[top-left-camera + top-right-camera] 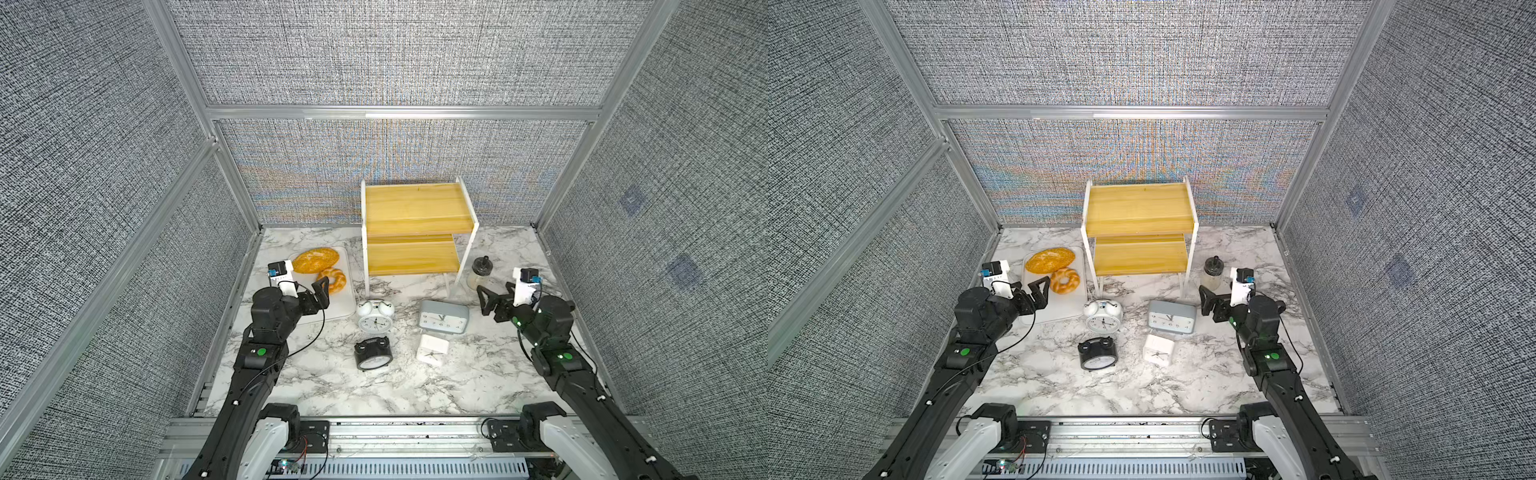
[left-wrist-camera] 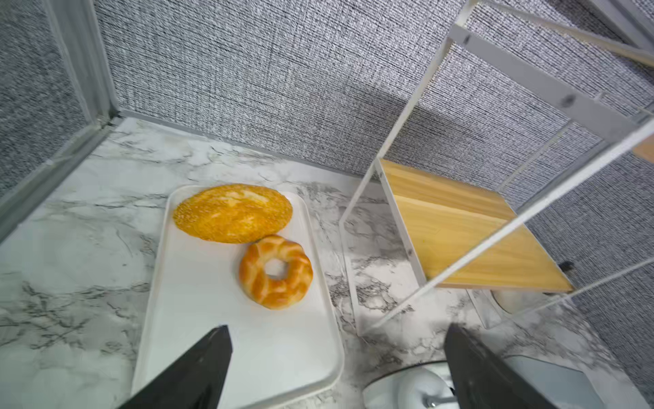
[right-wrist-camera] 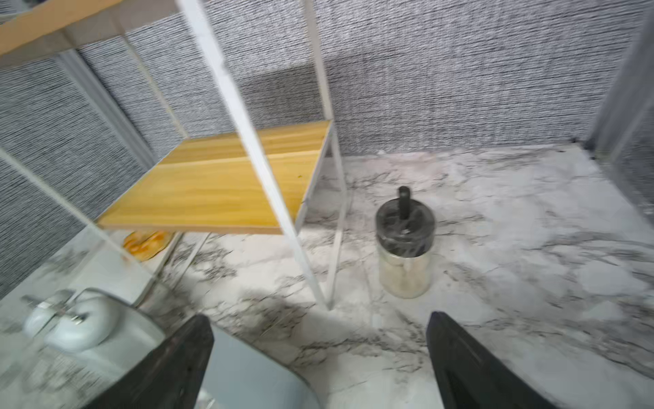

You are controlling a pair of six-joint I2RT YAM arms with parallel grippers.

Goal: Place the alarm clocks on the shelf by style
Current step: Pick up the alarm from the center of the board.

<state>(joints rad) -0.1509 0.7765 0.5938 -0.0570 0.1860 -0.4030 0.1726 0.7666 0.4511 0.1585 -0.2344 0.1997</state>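
Marble-patterned table (image 1: 374,395) carrying all four clocks, none yet on the shelf (image 1: 415,203). Shelf at far centre against the back wall, both yellowish boards bare. White twin-bell clock (image 1: 375,318) just near of the shelf's left legs, black twin-bell clock (image 1: 373,354) close on its near side. Grey rectangular clock (image 1: 443,318) right of the white one, small white square clock (image 1: 433,350) just near of it; touching or apart, cannot tell. White tray (image 1: 347,303) at left, holding a seeded loaf (image 1: 314,261) and a braided bread ring (image 1: 332,279). Lidded glass jar (image 1: 481,272) right of the shelf. Left jaws spread wide and empty above the tray's near end. Right jaws likewise spread and empty, above the table just right of the grey clock, near of the jar.
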